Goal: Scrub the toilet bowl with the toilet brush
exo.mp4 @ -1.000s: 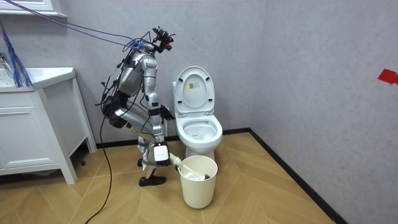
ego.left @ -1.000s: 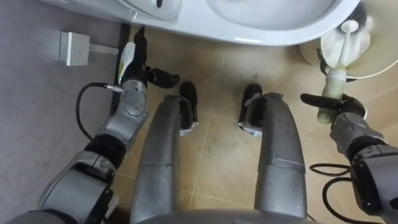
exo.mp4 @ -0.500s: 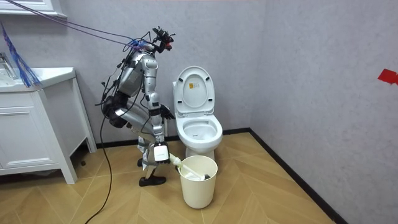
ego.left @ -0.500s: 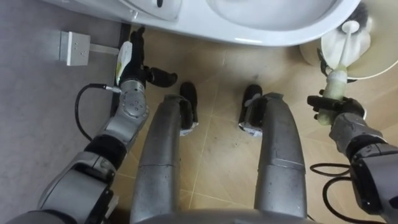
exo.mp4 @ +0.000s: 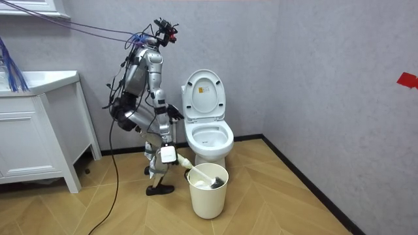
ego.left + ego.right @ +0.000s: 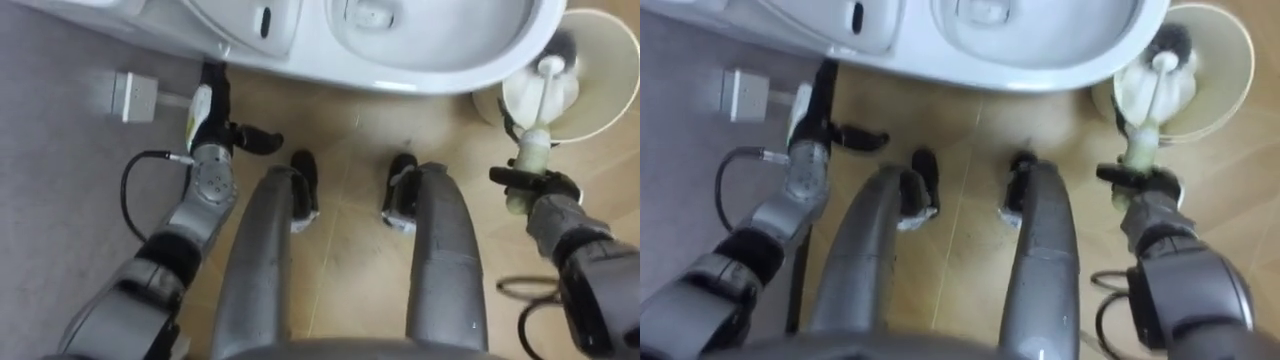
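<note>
My right hand is shut on the pale handle of the toilet brush, low at the right. The brush's white shaft runs up into the cream waste bin, where its head rests. The white toilet stands in front of me with its lid up, its bowl along the top of the eye views. My left hand hangs open near the toilet's base on the left, fingers straight and thumb out. In the room view I stand bent forward beside the toilet, with the bin and brush at my feet.
A white socket box sits on the grey wall at the left. A white cabinet stands at the room view's left. The tan tiled floor lies open behind the bin.
My right hand's fingers have curled round the brush handle. My upper body has risen a little, so the eye views have shifted. The left hand keeps its pose.
</note>
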`<state>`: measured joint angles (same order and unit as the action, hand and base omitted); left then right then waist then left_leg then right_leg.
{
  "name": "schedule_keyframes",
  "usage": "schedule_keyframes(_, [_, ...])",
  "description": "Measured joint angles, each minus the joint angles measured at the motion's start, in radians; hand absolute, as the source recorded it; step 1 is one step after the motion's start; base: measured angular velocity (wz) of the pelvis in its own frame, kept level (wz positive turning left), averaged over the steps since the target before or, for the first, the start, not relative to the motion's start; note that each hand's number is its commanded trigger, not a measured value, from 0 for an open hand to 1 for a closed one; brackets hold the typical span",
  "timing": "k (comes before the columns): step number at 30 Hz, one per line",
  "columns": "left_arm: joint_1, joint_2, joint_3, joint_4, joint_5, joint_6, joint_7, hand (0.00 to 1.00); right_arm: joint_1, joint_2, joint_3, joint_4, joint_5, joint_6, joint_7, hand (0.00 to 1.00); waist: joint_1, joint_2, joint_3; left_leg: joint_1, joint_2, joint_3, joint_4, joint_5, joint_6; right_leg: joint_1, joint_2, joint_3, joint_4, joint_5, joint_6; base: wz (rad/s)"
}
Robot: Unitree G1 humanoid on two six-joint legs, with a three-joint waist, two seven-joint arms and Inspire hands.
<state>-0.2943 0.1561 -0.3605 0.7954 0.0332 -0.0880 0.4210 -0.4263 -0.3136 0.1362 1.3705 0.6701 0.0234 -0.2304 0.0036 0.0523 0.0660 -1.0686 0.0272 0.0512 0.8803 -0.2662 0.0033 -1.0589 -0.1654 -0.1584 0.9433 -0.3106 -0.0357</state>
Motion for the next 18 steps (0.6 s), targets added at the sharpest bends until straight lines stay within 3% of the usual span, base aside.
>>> schedule_keyframes(7, [0.102,0.019,-0.003,0.004,-0.001,-0.007,-0.026,0.00,0.062,0.032,-0.005,0.029,0.052,0.003,0.005,1.00,-0.017,-0.022,-0.0034,0.205,-0.005,-0.010,-0.121,0.004,0.004,0.224,0.000,-0.038,-0.136,0.009,0.014,0.04])
schedule_keyframes(12, [0.172,0.022,0.007,0.034,-0.002,-0.007,-0.064,0.00,0.117,0.051,-0.006,0.034,0.054,0.022,0.015,1.00,-0.011,-0.048,-0.0157,0.352,-0.007,-0.011,-0.210,0.007,0.007,0.377,0.012,-0.048,-0.238,0.019,0.033,0.01])
schedule_keyframes(15, [0.227,0.032,0.018,0.040,0.000,-0.006,-0.104,0.00,0.169,0.054,-0.007,0.031,0.074,0.023,0.031,1.00,-0.001,-0.061,-0.0274,0.460,-0.010,-0.004,-0.289,0.016,0.009,0.483,0.019,-0.047,-0.317,0.033,0.044,-0.05])
schedule_keyframes(18, [0.301,0.039,0.071,0.021,0.001,-0.006,-0.127,0.00,0.226,0.057,-0.044,0.019,0.076,0.016,0.051,1.00,-0.001,-0.067,-0.0372,0.575,-0.005,-0.007,-0.370,0.025,0.006,0.610,0.041,-0.056,-0.430,0.062,0.053,-0.04])
